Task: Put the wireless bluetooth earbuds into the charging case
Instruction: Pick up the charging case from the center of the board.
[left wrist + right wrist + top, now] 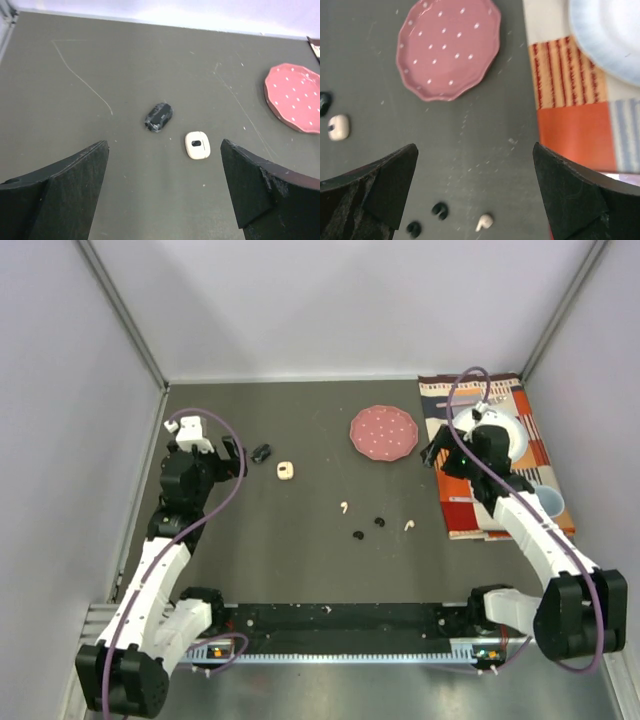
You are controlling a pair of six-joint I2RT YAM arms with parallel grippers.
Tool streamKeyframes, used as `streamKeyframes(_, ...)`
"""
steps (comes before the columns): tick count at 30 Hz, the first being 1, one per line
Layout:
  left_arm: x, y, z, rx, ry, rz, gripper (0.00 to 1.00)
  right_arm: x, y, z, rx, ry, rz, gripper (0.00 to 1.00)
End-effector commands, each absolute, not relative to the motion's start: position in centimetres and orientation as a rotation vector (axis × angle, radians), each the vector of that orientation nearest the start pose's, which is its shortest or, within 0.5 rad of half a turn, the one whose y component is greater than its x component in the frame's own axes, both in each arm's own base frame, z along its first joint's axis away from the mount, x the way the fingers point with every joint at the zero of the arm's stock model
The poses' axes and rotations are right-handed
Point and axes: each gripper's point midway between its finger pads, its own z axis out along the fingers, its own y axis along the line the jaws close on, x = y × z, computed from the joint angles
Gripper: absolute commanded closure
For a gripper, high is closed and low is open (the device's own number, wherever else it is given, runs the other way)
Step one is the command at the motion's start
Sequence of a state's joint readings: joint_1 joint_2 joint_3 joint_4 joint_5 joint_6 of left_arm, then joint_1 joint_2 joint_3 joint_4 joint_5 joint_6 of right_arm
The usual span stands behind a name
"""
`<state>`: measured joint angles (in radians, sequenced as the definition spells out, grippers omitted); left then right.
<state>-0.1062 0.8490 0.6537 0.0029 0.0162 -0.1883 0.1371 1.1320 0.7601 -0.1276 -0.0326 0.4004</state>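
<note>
earbuds (379, 521), two white and two black, lie loose and apart on the dark table (300, 570) in the lower middle of the top view, none in a case yet. the cream case (197, 145) and black case (159, 117) sit side by side at the centre of the left wrist view. the left gripper (164, 144) is just short of them, jaws wide and empty, likely lined up to reach them. the right gripper (474, 146), equally wide and empty, hovers between pink plate (449, 47) and cloth (570, 100); nothing blocks the earbuds.

Top camera looks down from behind; both close wrist cameras share the pink plate (449, 47).
</note>
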Motion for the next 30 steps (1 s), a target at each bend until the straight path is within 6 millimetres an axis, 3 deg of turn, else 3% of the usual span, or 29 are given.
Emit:
streamKeyframes(1, 33.0, -2.1, 26.4, -0.161, 1.727, -0.112, 0.01, 35.1, 12.1, 21.4, 0.224, 2.012, 0.733, 0.01)
streamKeyframes(2, 32.9, -2.1, 27.0, -0.155, 1.727, -0.112, 0.01, 34.3, 14.3, 22.0, 0.147, 1.988, 0.881, 0.01)
streamKeyframes(4, 32.3, -3.1, 26.8, -0.074, 1.738, -0.137, 0.01, 34.5, 15.8, 21.9, 0.127, 1.971, 0.935, 0.01)
streamKeyframes(5, 32.1, -3.2, 26.5, -0.029, 1.745, -0.127, 0.01, 34.4, 17.6, 21.0, 0.076, 2.059, 0.883, 0.01)
streamKeyframes(8, 31.2, -2.7, 25.3, -0.097, 1.802, -0.127, 0.01, 34.0, 19.8, 20.4, -0.097, 2.146, 0.639, 0.01)
streamKeyframes(10, 30.6, -1.6, 24.4, -0.188, 1.843, -0.090, 0.01, 34.1, 21.0, 19.7, -0.129, 2.170, 0.615, 0.01)
streamKeyframes(13, 29.5, -1.6, 23.0, -0.114, 1.912, -0.050, 0.01, 34.0, 22.5, 19.4, -0.133, 2.185, 0.613, 0.01)
streamKeyframes(17, 28.1, -0.4, 20.2, -0.144, 1.951, 0.012, 0.01, 34.5, 24.1, 18.8, -0.173, 2.184, 0.571, 0.01)
streamKeyframes(19, 27.8, -0.1, 20.5, -0.140, 1.938, 0.033, 0.01, 34.6, 25.3, 18.1, -0.192, 2.209, 0.577, 0.01)
streamKeyframes(20, 27.8, 0.2, 20.7, -0.149, 1.932, 0.047, 0.01, 34.9, 25.9, 18.8, -0.197, 2.193, 0.589, 0.01)
streamKeyframes(22, 27.9, 0.8, 21.2, -0.173, 1.918, 0.087, 0.01, 35.3, 27.0, 18.3, -0.213, 2.196, 0.553, 0.01)
streamKeyframes(23, 28.0, 1.0, 21.3, -0.182, 1.918, 0.097, 0.01, 35.7, 27.7, 19.1, -0.225, 2.175, 0.557, 0.01)
streamKeyframes(30, 27.4, 2.2, 21.6, -0.245, 1.901, 0.153, 0.01, 37.8, 31.3, 19.4, -0.247, 2.164, 0.536, 0.01)
